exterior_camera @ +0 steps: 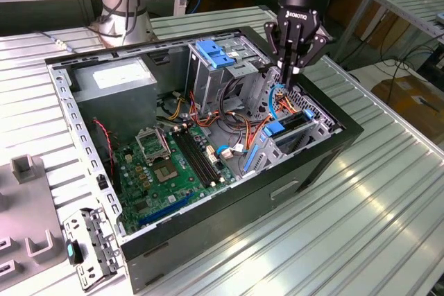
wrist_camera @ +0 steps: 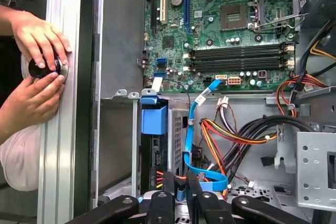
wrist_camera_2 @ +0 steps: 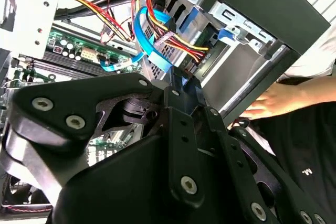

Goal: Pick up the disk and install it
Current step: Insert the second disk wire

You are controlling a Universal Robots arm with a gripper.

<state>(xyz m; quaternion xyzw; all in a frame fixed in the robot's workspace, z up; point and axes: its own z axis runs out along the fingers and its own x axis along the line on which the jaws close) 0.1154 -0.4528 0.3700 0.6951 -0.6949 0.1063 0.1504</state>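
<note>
Ribbed metal table point(exterior_camera: 388, 192) carries an open black computer case point(exterior_camera: 326, 164) lying on its side, mid-frame in the exterior view. A green motherboard point(exterior_camera: 173, 164) sits at lower centre inside it.

The disk point(exterior_camera: 290, 128) looks to be standing on edge in the drive bay, right of centre in the exterior view. It shows below centre in the first wrist view point(wrist_camera: 155, 158), under a blue plastic rail point(wrist_camera: 154, 119). Can't tell if it is fully seated.

The gripper point(exterior_camera: 291, 73) hangs at a tilt over that bay, just above the disk. It is nearly closed, with a small gap between the fingers.

A blue flat cable point(wrist_camera: 191, 135) and orange-red wires point(wrist_camera: 226, 135) loop right beside the tool.

Risks:
- The gripper could snag or pinch those cables, as they crowd the bay.
- A tilted disk could jam in its rails.
- A person's hands point(wrist_camera: 39, 32) rest on a black knob at the upper left of the first wrist view, close outside the case wall, so arm travel that way could hit them.
</note>
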